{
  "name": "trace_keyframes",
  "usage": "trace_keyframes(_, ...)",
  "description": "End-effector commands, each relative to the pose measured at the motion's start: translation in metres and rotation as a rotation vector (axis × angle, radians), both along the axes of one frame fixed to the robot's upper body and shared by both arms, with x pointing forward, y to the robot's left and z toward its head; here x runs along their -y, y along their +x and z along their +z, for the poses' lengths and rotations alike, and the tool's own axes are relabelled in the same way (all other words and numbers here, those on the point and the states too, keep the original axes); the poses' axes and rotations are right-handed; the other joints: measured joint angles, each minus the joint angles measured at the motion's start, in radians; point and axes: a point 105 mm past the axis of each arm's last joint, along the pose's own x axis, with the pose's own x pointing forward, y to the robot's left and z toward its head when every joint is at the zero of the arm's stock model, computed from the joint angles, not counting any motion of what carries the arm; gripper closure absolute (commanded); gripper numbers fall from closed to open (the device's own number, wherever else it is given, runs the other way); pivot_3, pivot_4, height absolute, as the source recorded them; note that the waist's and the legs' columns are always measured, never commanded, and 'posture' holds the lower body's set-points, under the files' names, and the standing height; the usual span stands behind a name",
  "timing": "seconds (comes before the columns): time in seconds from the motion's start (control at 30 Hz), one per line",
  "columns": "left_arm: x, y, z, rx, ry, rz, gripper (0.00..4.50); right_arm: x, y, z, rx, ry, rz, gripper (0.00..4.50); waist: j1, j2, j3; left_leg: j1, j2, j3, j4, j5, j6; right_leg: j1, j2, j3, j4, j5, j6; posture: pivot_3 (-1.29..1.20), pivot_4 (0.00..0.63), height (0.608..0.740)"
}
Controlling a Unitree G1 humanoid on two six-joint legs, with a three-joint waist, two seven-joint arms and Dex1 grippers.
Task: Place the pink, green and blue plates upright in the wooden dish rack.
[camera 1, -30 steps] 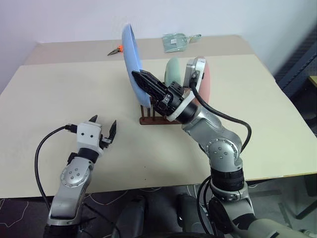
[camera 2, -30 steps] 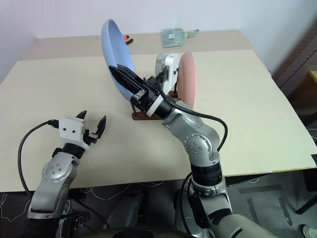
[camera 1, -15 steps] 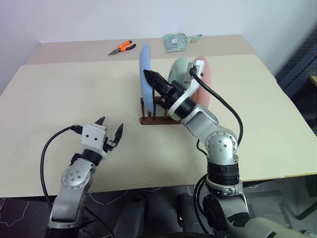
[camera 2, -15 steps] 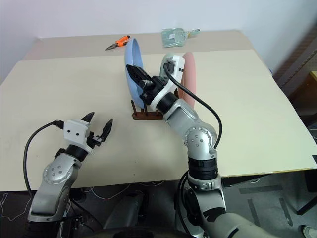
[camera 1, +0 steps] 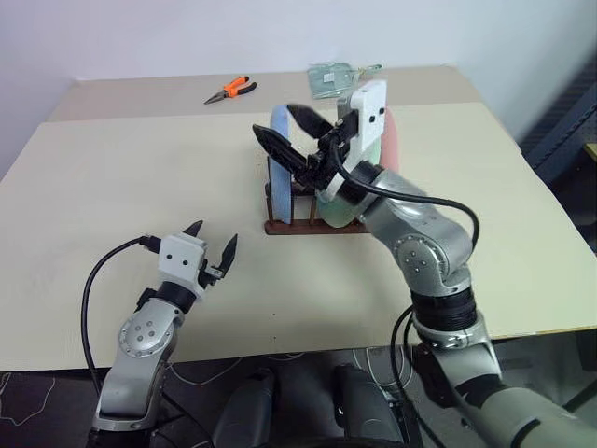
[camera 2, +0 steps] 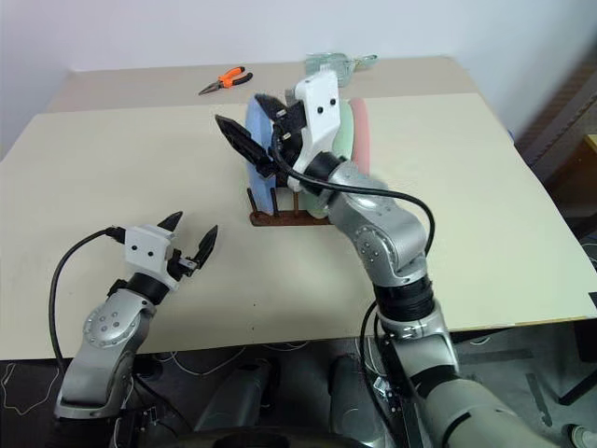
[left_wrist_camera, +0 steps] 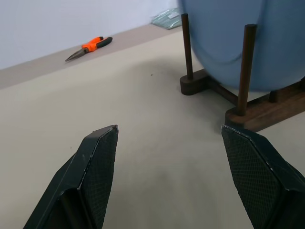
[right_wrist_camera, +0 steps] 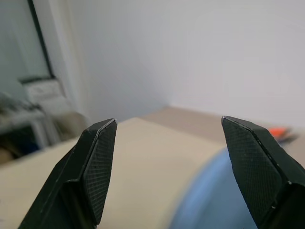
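Observation:
The blue plate (camera 1: 279,166) stands upright between the pegs at the left end of the wooden dish rack (camera 1: 308,225). To the right of it in the same rack stand the green plate (camera 2: 346,128) and the pink plate (camera 1: 393,147), both partly hidden by my right arm. My right gripper (camera 1: 275,121) hangs open just above the blue plate's top rim (right_wrist_camera: 209,202), holding nothing. Low over the table in front of the rack and to its left, my left gripper (camera 1: 214,234) is open and empty. In the left wrist view the blue plate (left_wrist_camera: 238,43) and the rack's pegs (left_wrist_camera: 246,67) are close ahead.
Orange-handled pliers (camera 1: 229,90) lie at the table's far left. A clear plastic packet (camera 1: 331,77) lies at the far edge behind the rack. The beige table (camera 1: 112,177) stretches wide to the left and right of the rack.
My right gripper has opened and let go of the blue plate, which went from tilted in the air to upright in the rack. The gripper stayed at about the same height. The left gripper stayed put.

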Motion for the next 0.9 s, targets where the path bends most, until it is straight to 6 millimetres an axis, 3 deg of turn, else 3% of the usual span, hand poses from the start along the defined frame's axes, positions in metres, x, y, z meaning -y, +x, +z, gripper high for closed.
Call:
trace_keyframes(0.03, 0.007, 0.001, 0.01, 0.041, -0.011, -0.03, 0.99, 0.004, -0.012, 0.017, 0.078, 0.001, 0.036, 0.97, 0.0, 0.0, 0.0, 0.0, 0.0, 0.0, 0.0, 0.0, 0.0, 0.0, 0.0, 0.0, 0.0, 0.0, 0.0, 0.0, 0.15, 0.732)
trace_keyframes(0.17, 0.016, 0.003, 0.008, 0.036, 0.002, -0.069, 0.99, 0.012, -0.013, 0.012, 0.147, -0.079, -0.029, 0.97, 0.001, 0.0, 0.0, 0.0, 0.0, 0.0, 0.0, 0.0, 0.0, 0.0, 0.0, 0.0, 0.0, 0.0, 0.0, 0.0, 0.15, 0.732)
trace_keyframes(0.27, 0.024, 0.006, 0.012, 0.048, 0.005, -0.115, 0.99, 0.044, -0.016, 0.009, 0.187, -0.168, -0.064, 0.97, 0.008, 0.0, 0.0, 0.0, 0.0, 0.0, 0.0, 0.0, 0.0, 0.001, 0.0, 0.0, -0.001, 0.0, 0.0, 0.0, 0.15, 0.732)
trace_keyframes(0.37, 0.042, 0.005, 0.016, 0.049, 0.003, -0.215, 0.99, 0.078, -0.027, -0.001, 0.17, -0.298, -0.061, 1.85, 0.016, 0.0, 0.0, -0.001, -0.001, 0.0, 0.001, 0.0, 0.001, 0.002, -0.002, -0.001, -0.003, 0.0, 0.0, 0.0, 0.15, 0.732)
trace_keyframes(0.43, 0.059, 0.002, 0.02, 0.041, -0.006, -0.318, 0.99, 0.096, -0.044, -0.017, 0.122, -0.438, -0.029, 2.83, 0.027, 0.0, 0.0, -0.002, -0.001, 0.0, 0.001, -0.001, 0.002, 0.003, -0.002, -0.001, -0.005, 0.0, 0.001, 0.0, 0.15, 0.732)
trace_keyframes(0.53, 0.071, -0.001, 0.022, 0.027, -0.003, -0.404, 0.99, 0.107, -0.06, -0.04, 0.055, -0.57, -0.009, 4.35, 0.022, 0.001, 0.0, -0.002, 0.0, 0.001, 0.001, -0.002, 0.004, 0.004, -0.001, -0.001, -0.008, 0.0, 0.001, 0.0, 0.15, 0.732)
trace_keyframes(0.7, 0.089, -0.007, 0.023, -0.013, -0.005, -0.551, 0.99, 0.126, -0.057, -0.079, -0.013, -0.736, -0.151, 4.44, 0.022, 0.002, 0.0, -0.001, 0.003, 0.005, 0.002, -0.002, 0.004, 0.004, 0.0, -0.001, -0.009, 0.0, 0.0, 0.0, 0.15, 0.732)
trace_keyframes(0.9, 0.094, -0.016, 0.021, -0.057, 0.008, -0.634, 0.99, 0.136, -0.035, -0.094, -0.004, -0.796, -0.275, 4.44, 0.024, 0.001, 0.0, -0.001, 0.004, 0.008, 0.003, -0.003, 0.004, 0.004, -0.001, 0.0, -0.01, -0.001, -0.003, 0.0, 0.15, 0.732)
